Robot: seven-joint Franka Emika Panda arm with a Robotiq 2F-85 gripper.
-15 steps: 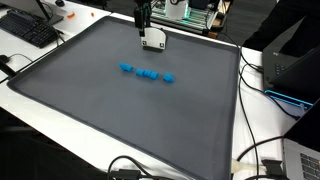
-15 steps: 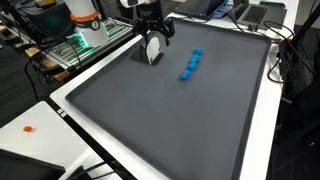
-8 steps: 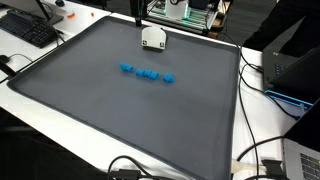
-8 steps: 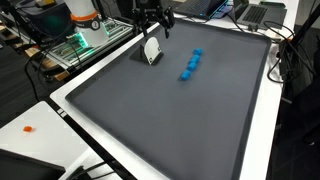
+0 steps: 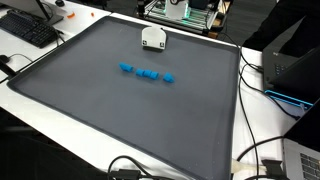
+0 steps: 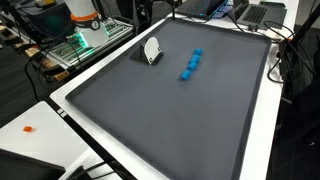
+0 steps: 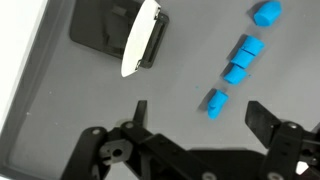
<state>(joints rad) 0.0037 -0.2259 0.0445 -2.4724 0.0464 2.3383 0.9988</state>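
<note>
In the wrist view my gripper [image 7: 200,115] hangs high over the dark grey mat [image 7: 80,100], open and empty, with its two black fingers [image 7: 140,110] spread wide. Far below lies a row of several small blue blocks [image 7: 243,58]; the nearest one [image 7: 215,102] shows between the fingers. A white tilted piece on a black base [image 7: 143,38] stands at the upper left. Both exterior views show the blue blocks [image 5: 147,73] [image 6: 190,63] and the white piece [image 5: 152,38] [image 6: 152,50]. The gripper is above the top edge of those views.
The mat [image 5: 130,125] fills a white table. A keyboard [image 5: 28,28] lies beyond the mat's corner, and a laptop [image 5: 290,65] and cables sit along another side. A green-lit box [image 6: 85,38] stands behind the mat. A small orange item [image 6: 28,128] lies on the white border.
The gripper was just over the white piece and has risen straight up, leaving both exterior views. Its jaws stayed open. The blocks and the white piece have not moved.
</note>
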